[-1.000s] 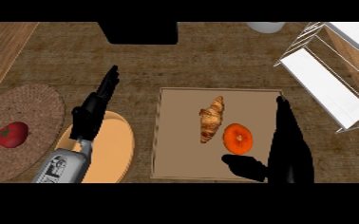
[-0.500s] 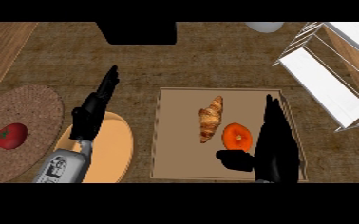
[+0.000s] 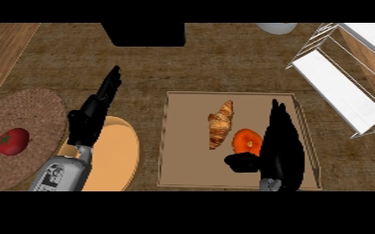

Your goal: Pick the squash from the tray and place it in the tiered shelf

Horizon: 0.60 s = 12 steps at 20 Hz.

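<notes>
Writing: a pale patch with dark marks shows on the grey left forearm (image 3: 62,171) at the lower edge, too small to read.
Right hand: the black right hand (image 3: 282,146) lies over the right part of the flat tan rectangular tray (image 3: 187,173), fingers straight and pointing away, thumb stretched toward the left; it holds nothing.
Squash: the small round orange squash (image 3: 247,140) lies on the tray, right of its middle, with a darker dimple on top.
Squash and hand: the squash sits just left of the right hand's fingers, directly beyond the thumb; whether they touch cannot be told.
Croissant: a golden-brown croissant (image 3: 221,124) lies lengthwise on the tray, just left of the squash.
Left hand: the black left hand (image 3: 93,114) rests open, fingers straight, over the far rim of an orange oval plate (image 3: 117,153).
Mat: a round woven brown mat (image 3: 29,114) at the left carries a red tomato (image 3: 13,141).
Shelf: the white wire tiered shelf (image 3: 338,79) stands at the far right, well apart from the squash.
</notes>
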Available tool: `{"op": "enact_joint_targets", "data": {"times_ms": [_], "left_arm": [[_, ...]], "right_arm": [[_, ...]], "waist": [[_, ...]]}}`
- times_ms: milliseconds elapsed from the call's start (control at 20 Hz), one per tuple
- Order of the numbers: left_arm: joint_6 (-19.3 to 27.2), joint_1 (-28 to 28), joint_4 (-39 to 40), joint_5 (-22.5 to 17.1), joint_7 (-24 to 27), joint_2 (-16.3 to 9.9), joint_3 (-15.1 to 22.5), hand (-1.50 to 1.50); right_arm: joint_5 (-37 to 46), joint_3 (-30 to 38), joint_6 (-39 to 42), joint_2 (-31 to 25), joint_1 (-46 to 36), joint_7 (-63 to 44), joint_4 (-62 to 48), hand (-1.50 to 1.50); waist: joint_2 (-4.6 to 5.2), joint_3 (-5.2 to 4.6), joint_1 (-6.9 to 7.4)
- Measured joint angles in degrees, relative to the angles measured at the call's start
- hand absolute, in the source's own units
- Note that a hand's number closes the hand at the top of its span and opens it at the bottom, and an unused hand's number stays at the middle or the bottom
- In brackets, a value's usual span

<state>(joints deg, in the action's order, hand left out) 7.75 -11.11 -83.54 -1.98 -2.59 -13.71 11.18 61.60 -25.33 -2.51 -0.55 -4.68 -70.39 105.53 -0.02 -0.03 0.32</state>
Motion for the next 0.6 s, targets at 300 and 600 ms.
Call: {"op": "enact_joint_targets", "data": {"times_ms": [300, 600], "left_arm": [[0.16, 0.3, 0.75, 1.01, 0.73, 0.88, -0.13, 0.0], [-0.9, 0.12, 1.72, 0.92, 1.46, 1.05, -0.97, 0.0]], "right_arm": [[0.1, 0.25, -0.22, 0.02, 0.3, 0.52, -1.41, -1.5], [-0.04, 0.07, -1.46, 0.03, 0.42, 1.06, -5.01, -1.5]], "waist": [[0.01, 0.01, -0.17], [0.04, 0.01, -0.14]]}}
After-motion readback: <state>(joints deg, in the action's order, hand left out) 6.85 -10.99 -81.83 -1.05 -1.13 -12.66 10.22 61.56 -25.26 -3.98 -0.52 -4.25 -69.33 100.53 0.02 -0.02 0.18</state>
